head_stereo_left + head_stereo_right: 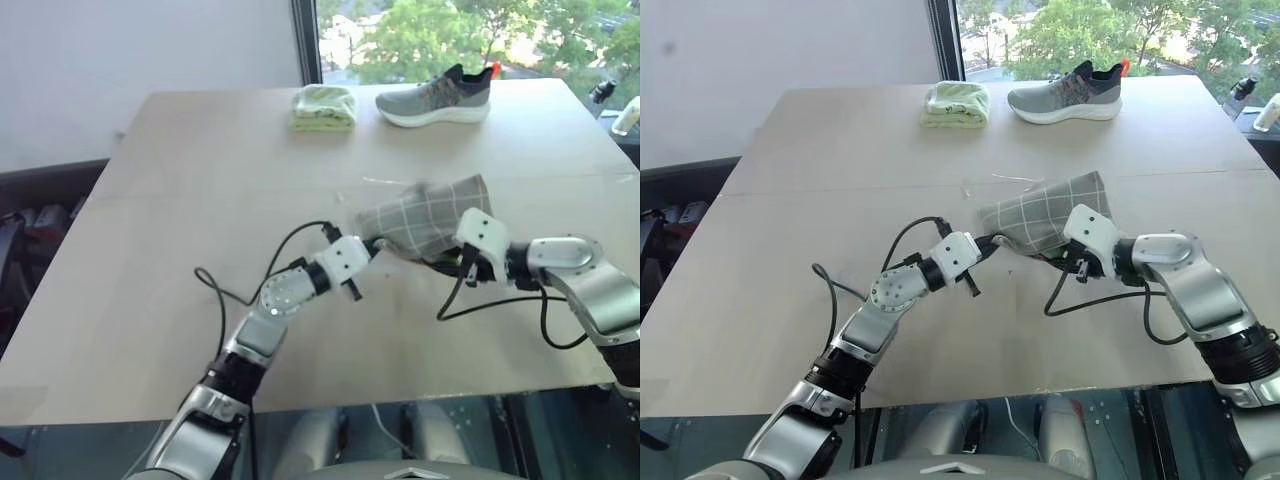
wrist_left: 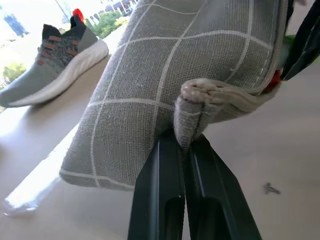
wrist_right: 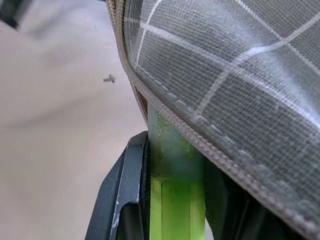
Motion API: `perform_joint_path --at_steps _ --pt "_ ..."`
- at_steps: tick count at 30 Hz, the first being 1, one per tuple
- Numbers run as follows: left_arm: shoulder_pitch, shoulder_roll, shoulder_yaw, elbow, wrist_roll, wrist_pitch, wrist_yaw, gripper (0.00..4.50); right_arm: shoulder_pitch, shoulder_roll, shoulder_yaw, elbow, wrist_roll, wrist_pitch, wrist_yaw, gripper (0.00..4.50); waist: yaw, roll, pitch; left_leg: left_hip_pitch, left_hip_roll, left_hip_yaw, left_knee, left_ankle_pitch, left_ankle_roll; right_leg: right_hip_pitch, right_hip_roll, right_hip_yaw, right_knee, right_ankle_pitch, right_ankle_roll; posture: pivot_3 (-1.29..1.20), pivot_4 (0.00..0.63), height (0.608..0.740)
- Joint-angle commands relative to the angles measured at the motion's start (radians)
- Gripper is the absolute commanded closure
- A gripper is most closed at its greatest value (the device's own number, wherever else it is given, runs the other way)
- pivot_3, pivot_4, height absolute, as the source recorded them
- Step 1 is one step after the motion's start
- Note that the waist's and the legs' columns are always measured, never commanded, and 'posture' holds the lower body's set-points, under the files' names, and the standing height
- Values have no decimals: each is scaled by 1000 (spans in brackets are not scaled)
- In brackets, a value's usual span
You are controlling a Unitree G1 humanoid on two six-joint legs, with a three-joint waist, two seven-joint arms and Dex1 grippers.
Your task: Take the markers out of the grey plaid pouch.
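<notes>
**Pouch held up between both grippers**

The wide pale counter (image 1: 180,300) is carrying the scene, and a window is running along its far edge. At the far side a grey sneaker (image 1: 436,96) is lying on its sole, with a folded pale green cloth (image 1: 323,107) resting just beside it.

Nearer the middle, the grey plaid pouch (image 1: 430,217) is hanging above the counter, stretched between the two arms with its far end tilting upward. The left gripper (image 2: 187,145) is pinching a bunched corner of the pouch's tan-edged rim, its two black fingers (image 2: 160,190) pressing tightly together on the fabric. The right gripper (image 3: 172,170) is clamping narrowly on a green marker (image 3: 175,200) at the pouch's open edge, where the marker is sticking out from under the zip seam. A small hint of red is showing inside the opening in the left wrist view; what it belongs to cannot be told.
</notes>
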State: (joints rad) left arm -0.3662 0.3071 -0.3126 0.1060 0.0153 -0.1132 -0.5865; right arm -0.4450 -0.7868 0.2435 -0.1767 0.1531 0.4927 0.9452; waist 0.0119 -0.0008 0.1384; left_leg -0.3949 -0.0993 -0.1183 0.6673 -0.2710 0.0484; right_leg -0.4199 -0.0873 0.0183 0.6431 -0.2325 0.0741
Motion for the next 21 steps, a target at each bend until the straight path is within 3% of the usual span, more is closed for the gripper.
perform_joint_path --at_steps 1,4,7,11,21 --pt "17 7 40 -93 -58 66 -31 4500 -20 -22 29 20 -83 -62 -1 3575 0 0 0 0 0 0 0 0 0 0 0 0 0 0 0 0 150 740" --pt "28 2 40 -132 -71 105 -42 4500 -38 22 13 55 -88 -15 -44 3575 0 0 0 0 0 0 0 0 0 0 0 0 0 0 0 0 150 740" --pt "45 -4 34 -166 -76 133 -50 4500 -78 223 -178 82 109 283 -181 3575 -2 -1 0 0 1 0 1 0 0 0 0 1 0 0 0 0 150 740" --pt "71 -14 25 -198 -68 155 -48 4500 -129 402 -395 81 286 611 -308 3575 3 -1 0 0 2 -2 1 0 0 0 0 2 0 1 -1 0 150 740" --pt "84 -41 21 -190 -21 203 2 4500 -287 622 -839 68 465 1105 -542 3575 0 1 -1 -1 1 -2 0 0 0 -1 0 1 1 1 -1 0 150 740"
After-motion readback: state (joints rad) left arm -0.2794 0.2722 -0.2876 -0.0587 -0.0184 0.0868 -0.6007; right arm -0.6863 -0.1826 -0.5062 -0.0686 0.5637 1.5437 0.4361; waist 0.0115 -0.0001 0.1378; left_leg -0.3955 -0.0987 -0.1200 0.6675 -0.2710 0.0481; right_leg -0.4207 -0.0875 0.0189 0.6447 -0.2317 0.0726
